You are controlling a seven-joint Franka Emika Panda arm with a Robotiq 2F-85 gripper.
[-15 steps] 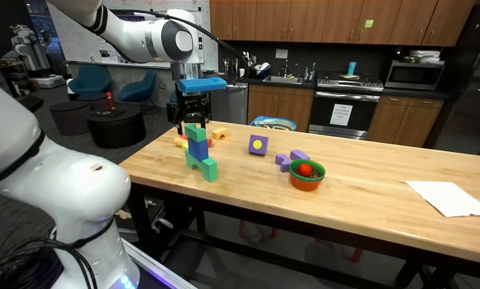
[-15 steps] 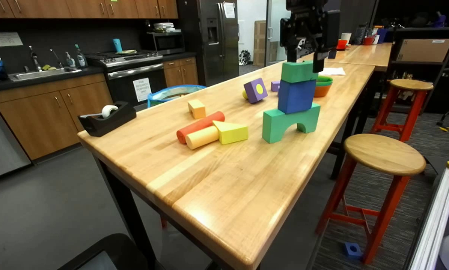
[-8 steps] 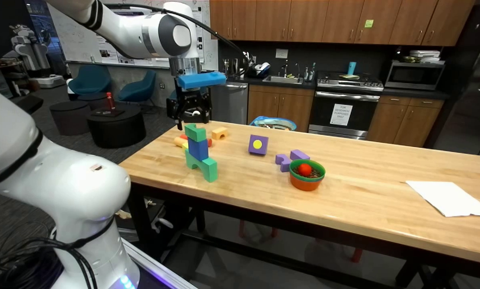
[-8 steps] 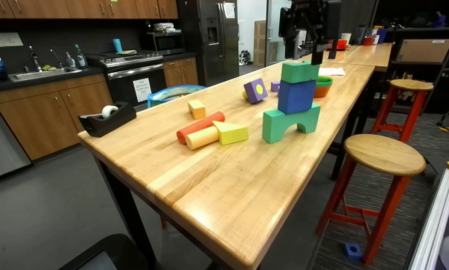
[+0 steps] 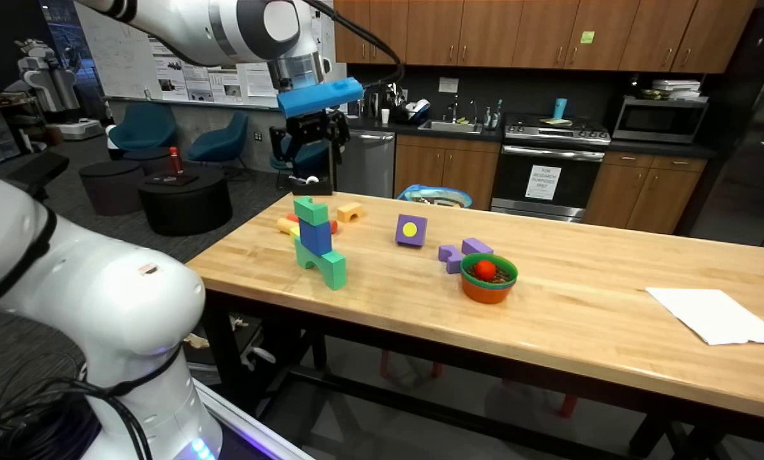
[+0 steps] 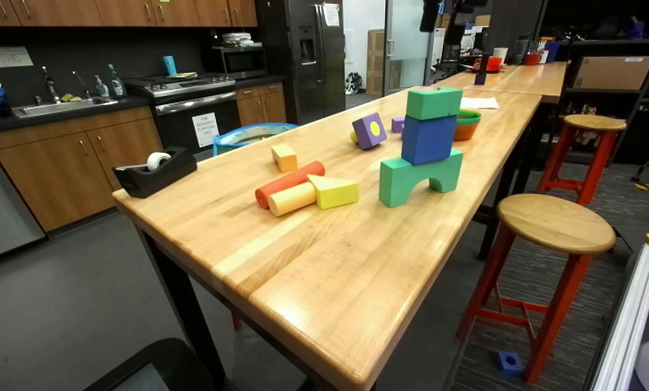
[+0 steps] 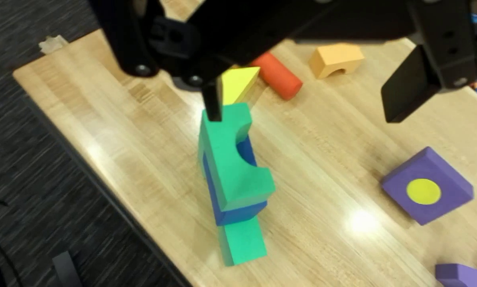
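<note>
While our gripper (image 7: 304, 119) hangs above the blue block (image 6: 428, 140), we see its fingers (image 7: 410, 87) standing wide apart, with the wooden table (image 6: 313, 260) showing between them in the wrist view. In both exterior views, we find a clear gap between the gripper and the green notched block (image 7: 227, 167) beneath it. That block lies flat on top of the blue block, its cutout facing sideways. Directly under the blue block, we see a larger green arch (image 6: 394, 183) standing on the wooden table.

Going outward from the blue block, we come first to a yellow wedge (image 6: 338, 194), set end to end with a pale orange cylinder (image 6: 293, 199). A red cylinder (image 6: 290, 184) lies alongside these two, and a small orange arch (image 6: 285, 158) sits farther from the blue block. In another direction from the blue block, we find a purple block (image 7: 452, 187) with a yellow disc (image 7: 423, 191) on its face. Well apart from the blue block, we see a purple bar (image 5: 478, 246) and a purple notched piece (image 5: 450, 258) near an orange bowl (image 5: 486, 295) with a green rim, which holds a red ball (image 5: 485, 270). Farther off from the blue block, we have a white sheet (image 5: 714, 316) and, the opposite way, a black tape dispenser (image 6: 161, 179).
</note>
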